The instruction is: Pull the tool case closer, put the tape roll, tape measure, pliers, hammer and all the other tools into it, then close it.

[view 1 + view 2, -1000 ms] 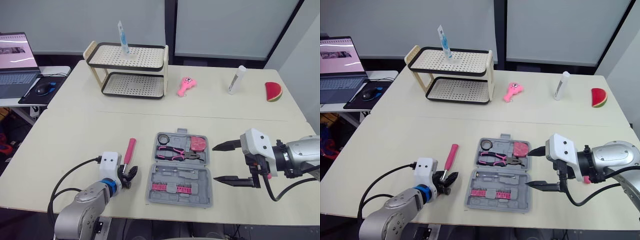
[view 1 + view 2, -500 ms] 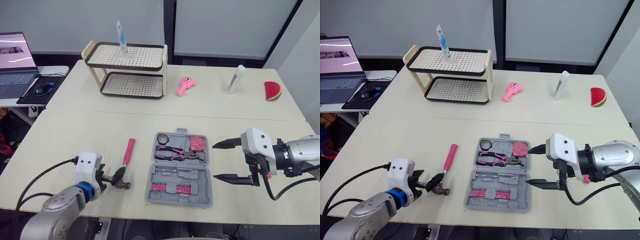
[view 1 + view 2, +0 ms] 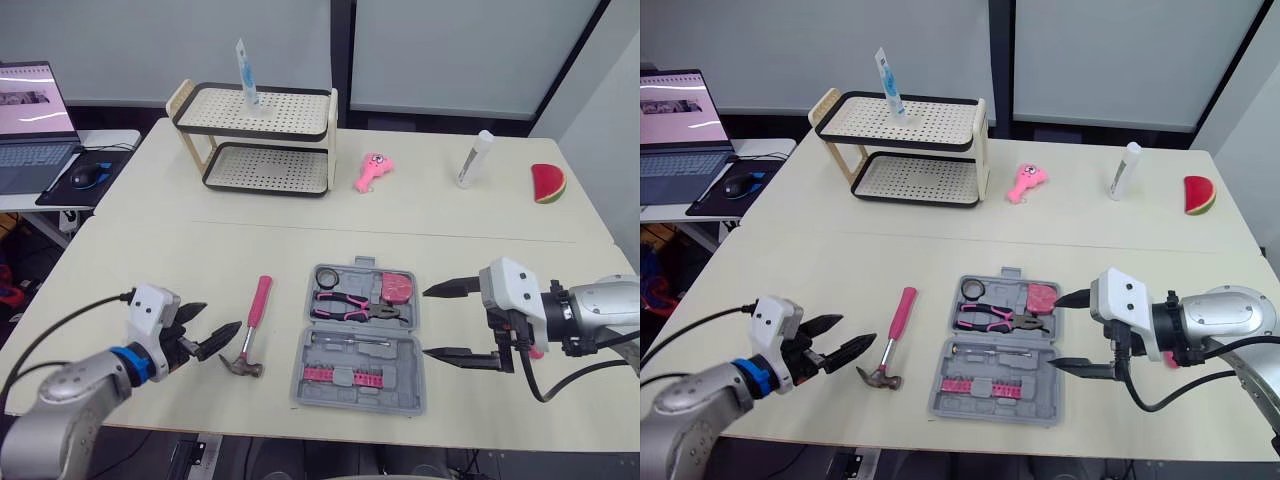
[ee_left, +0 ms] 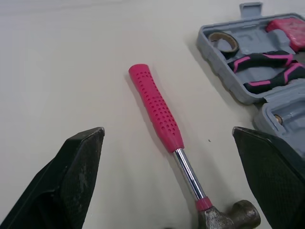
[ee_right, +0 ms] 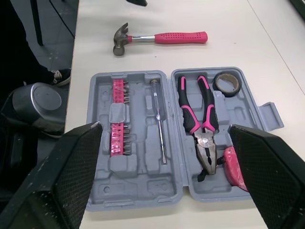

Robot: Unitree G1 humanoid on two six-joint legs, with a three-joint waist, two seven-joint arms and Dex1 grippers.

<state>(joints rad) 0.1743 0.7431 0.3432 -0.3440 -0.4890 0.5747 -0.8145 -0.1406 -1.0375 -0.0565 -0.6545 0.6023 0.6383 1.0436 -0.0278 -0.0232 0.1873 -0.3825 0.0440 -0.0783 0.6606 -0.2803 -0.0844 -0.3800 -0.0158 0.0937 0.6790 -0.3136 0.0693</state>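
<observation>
Open tool case (image 3: 400, 390) sits on the counter (image 3: 150, 270), with the hammer (image 3: 252, 325) flat just beside its left edge, head toward me. My left pincer (image 3: 222, 317) is wide open and empty near the head. I should straddle the pink grip, probably low, then clamp squarely.

The hammer (image 4: 174, 140), lower left of the left eye view, has a dimpled pink plastic grip, a glossy metal shaft and a dull, worn metal head. The tool case (image 5: 143, 188) is matt grey moulded plastic. The desk (image 4: 71, 57) looks smooth, pale and matt. The left claw (image 3: 223, 315) has matt black, scuffed fingers (image 4: 78, 167).
</observation>
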